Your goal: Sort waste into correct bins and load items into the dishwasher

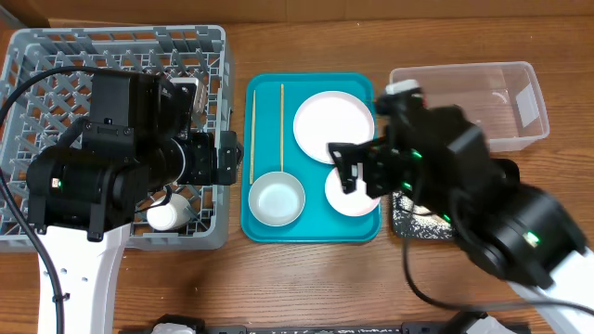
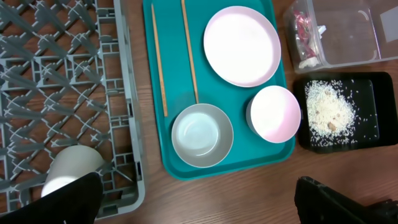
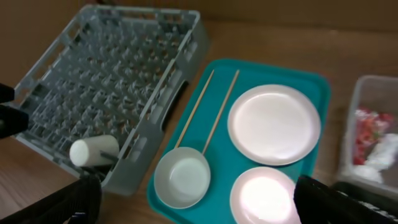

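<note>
**Desk:** Crockery first, left to right. What lies where?

**Photographer:** The grey lattice dish rack (image 1: pixel 28 65) sits at far left, hard plastic with low walls. One small white cup (image 2: pixel 68 167) lies on its side in the near corner. The left gripper (image 1: pixel 225 158) hovers over the rack's right edge, jaws wide apart and empty. On the teal tray (image 1: pixel 316 228) lie two thin wooden chopsticks (image 1: pixel 252 134), parallel and apart. The round pale grey bowl (image 1: pixel 276 199) is at their near ends, with the white plate (image 1: pixel 332 119) and the smaller white bowl (image 1: pixel 345 197) to its right.

**Desk:** And how will they handle?

**Photographer:** The chopsticks look light and stiff, best pinched mid-length, though they may roll. The pale grey bowl looks smooth and slippery, so take it by its thin rim. The plate lies flat and glossy, probably breakable, with only its edge to grip.

**Desk:** And the right side?

**Photographer:** The right gripper (image 1: pixel 353 169) hangs above the white bowl, fingers spread, holding nothing. Rice grains (image 2: pixel 326 112) are scattered loose over the flat black tray (image 2: pixel 380 93). The crumpled red-and-white wrapper (image 2: pixel 305 25), soft and nearly weightless, sits in the clear tub (image 1: pixel 534 102).
</note>
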### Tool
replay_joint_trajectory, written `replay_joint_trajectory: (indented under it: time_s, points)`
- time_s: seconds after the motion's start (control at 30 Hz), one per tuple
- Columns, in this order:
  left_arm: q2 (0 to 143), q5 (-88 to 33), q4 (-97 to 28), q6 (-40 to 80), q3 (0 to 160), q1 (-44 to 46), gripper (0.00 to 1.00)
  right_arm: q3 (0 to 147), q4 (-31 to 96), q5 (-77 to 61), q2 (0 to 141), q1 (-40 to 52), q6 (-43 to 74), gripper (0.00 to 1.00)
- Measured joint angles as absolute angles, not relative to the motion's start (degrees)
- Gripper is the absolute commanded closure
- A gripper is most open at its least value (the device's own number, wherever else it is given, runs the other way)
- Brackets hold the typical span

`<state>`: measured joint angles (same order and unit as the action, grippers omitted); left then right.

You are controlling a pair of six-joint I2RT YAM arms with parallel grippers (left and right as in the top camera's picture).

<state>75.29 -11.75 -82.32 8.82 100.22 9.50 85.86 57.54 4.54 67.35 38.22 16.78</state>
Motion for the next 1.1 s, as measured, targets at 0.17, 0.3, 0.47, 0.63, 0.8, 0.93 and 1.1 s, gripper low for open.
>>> replay_joint_trajectory:
  time_s: [0.17,0.3,0.47,0.63,0.8,0.93,1.1]
  points:
    - [75.3,-11.7,-82.3,8.8,100.2,9.5,0.0,85.4,60.0,12.7,59.9,34.2,16.7,0.0]
    - [75.3,-11.7,-82.3,8.8,100.2,9.5,0.0,81.3,56.4,14.0,48.6,27.5,16.1,0.0]
    - [75.3,-11.7,-82.4,8.8,100.2,9.5,0.0,58.2,39.6,8.7,33.6,11.0,15.1,0.0]
    - [75.3,-11.7,-82.3,8.8,100.2,9.5,0.0,30.9,27.4,0.3,19.7,0.7,15.0,0.0]
    - [75.4,-11.8,-82.4,8.8,100.2,9.5,0.0,15.6,23.2,-3.1,4.4,-1.3,15.0,0.0]
    - [75.4,-11.7,-82.3,8.8,100.2,9.5,0.0,9.5,19.8,-3.2,1.0,-1.4,14.9,0.0]
    - [75.4,-11.7,-82.3,8.8,100.2,9.5,0.0,3.4,9.5,-3.0,0.8,-1.4,15.0,0.0]
